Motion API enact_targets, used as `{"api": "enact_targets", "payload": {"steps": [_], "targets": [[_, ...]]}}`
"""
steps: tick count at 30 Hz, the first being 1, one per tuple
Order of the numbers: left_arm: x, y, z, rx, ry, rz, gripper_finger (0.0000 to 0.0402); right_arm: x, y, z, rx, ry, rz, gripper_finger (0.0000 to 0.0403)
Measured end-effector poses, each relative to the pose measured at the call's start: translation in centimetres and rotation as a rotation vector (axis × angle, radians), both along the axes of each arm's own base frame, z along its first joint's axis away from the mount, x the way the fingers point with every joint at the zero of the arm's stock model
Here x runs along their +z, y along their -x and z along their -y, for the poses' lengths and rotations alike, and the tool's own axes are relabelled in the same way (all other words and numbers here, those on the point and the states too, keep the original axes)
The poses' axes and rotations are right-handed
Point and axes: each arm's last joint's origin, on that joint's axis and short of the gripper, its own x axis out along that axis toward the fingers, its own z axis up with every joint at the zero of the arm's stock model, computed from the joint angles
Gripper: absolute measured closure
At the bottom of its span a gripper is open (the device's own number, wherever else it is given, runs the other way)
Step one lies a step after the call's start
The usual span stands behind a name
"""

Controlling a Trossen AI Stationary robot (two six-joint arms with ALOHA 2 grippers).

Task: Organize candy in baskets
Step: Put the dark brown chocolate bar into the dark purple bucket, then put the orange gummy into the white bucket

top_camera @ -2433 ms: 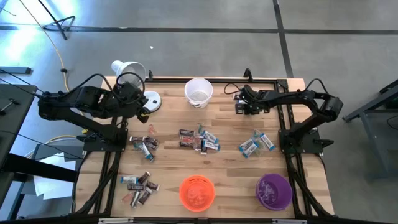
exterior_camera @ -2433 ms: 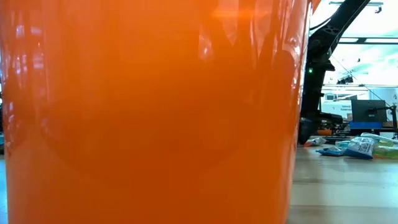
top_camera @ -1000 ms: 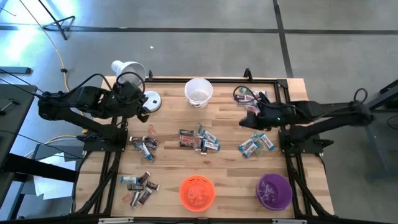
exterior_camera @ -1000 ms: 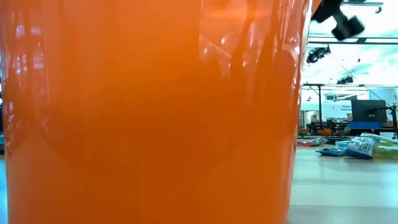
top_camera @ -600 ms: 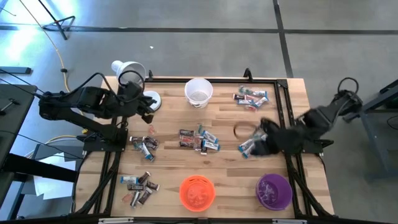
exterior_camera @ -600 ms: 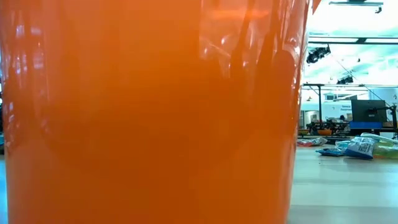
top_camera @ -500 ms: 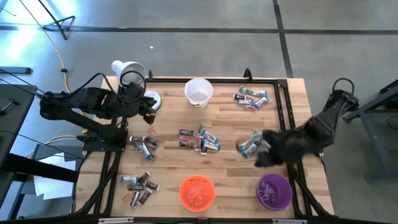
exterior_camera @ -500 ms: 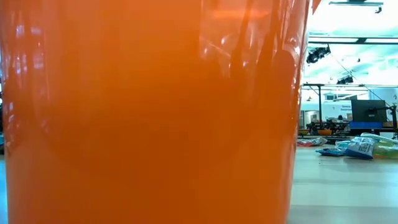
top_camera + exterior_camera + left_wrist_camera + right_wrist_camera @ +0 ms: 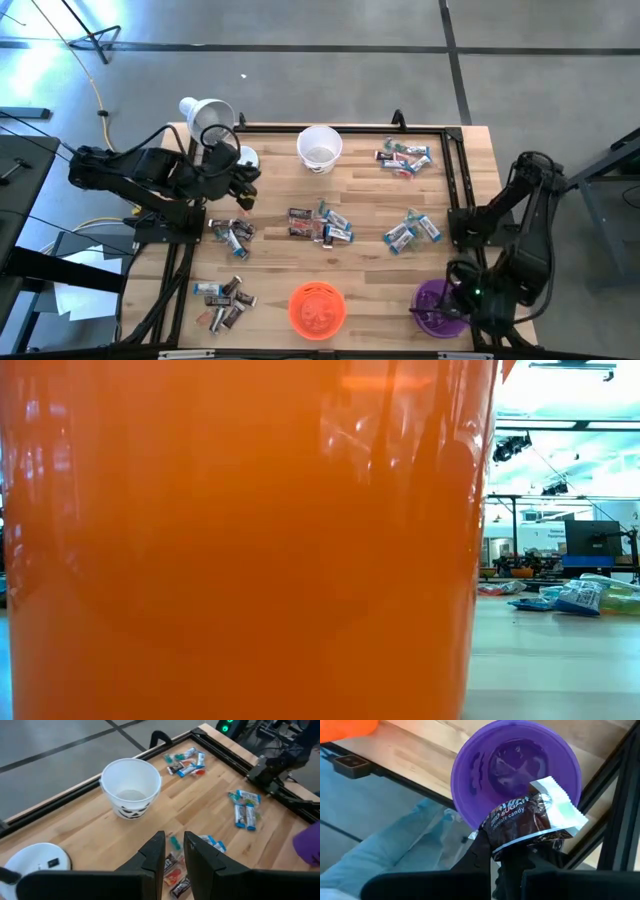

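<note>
The right hand [image 9: 495, 851] hangs over the purple basket [image 9: 470, 770] at the near right corner of the bench [image 9: 360, 190], its fingers closed tight on a dark brown candy bar [image 9: 532, 817] whose silvery wrapper end sticks out to the side. In the high view this hand [image 9: 447, 312] sits at the purple basket's [image 9: 432, 295] right rim.

The left hand [image 9: 174, 851] waits at the far left, near the white lamp [image 9: 208, 115], with only a narrow gap between its fingers and nothing between them.

The white basket [image 9: 320, 147] stands at the far middle and the orange basket [image 9: 317, 307] at the near middle. Candy lies in loose piles: a far-right pile [image 9: 403, 158], a centre pile [image 9: 320, 225], a right pile [image 9: 410, 232], a left pile [image 9: 230, 233] and a near-left pile [image 9: 224, 298].
</note>
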Motion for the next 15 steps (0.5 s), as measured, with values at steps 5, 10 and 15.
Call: {"api": "enact_targets", "payload": {"steps": [5, 10, 15], "targets": [[-0.01, 0.04, 0.25, -0.014, -0.001, -0.002, 0.0346, -0.69, -0.17, -0.57, 0.023, 0.033, -0.017, 0.0371], [-0.01, 0.08, 0.42, -0.022, -0.002, -0.001, 0.0346, -0.77, -0.18, -0.57, 0.044, 0.046, -0.017, 0.0303], [-0.01, 0.10, 0.46, -0.024, -0.004, -0.002, 0.0346, -0.80, -0.11, -0.48, 0.050, 0.052, -0.029, 0.0262]]}}
